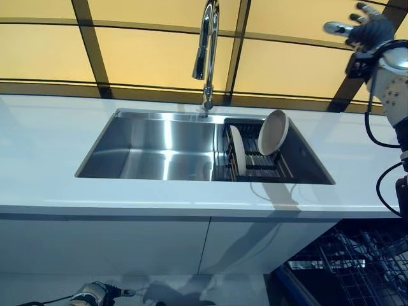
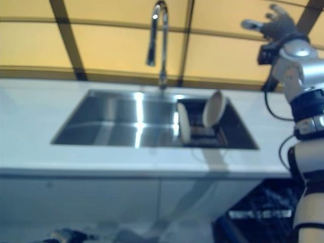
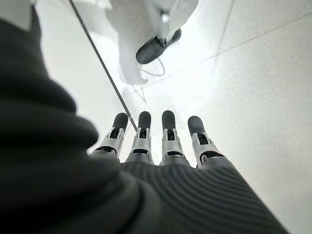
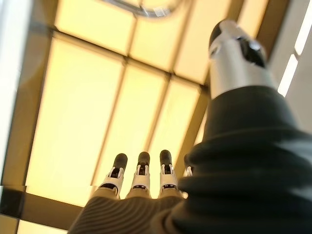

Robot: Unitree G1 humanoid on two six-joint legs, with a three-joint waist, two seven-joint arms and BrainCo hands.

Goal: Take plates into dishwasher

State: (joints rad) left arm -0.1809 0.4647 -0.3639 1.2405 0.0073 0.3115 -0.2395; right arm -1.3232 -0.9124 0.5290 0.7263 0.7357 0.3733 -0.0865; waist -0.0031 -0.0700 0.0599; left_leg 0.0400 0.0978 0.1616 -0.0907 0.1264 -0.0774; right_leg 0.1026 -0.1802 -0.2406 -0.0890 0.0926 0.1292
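Two pale plates stand in a black rack (image 1: 261,167) at the right end of the steel sink (image 1: 153,150): one plate (image 1: 237,150) upright on edge, the other plate (image 1: 273,132) leaning at the rack's far right. My right hand (image 1: 370,27) is raised high at the upper right, well above and to the right of the plates, fingers (image 4: 141,176) straight and holding nothing. My left hand (image 3: 161,146) hangs low beside the cabinet, fingers straight, pointing at the floor, empty. The open dishwasher's wire rack (image 1: 344,261) shows at the lower right.
A tall chrome faucet (image 1: 206,51) rises behind the sink's middle. White countertop (image 1: 51,146) surrounds the sink, with white cabinet fronts (image 1: 127,245) below. Yellow panelled wall with dark frames stands behind.
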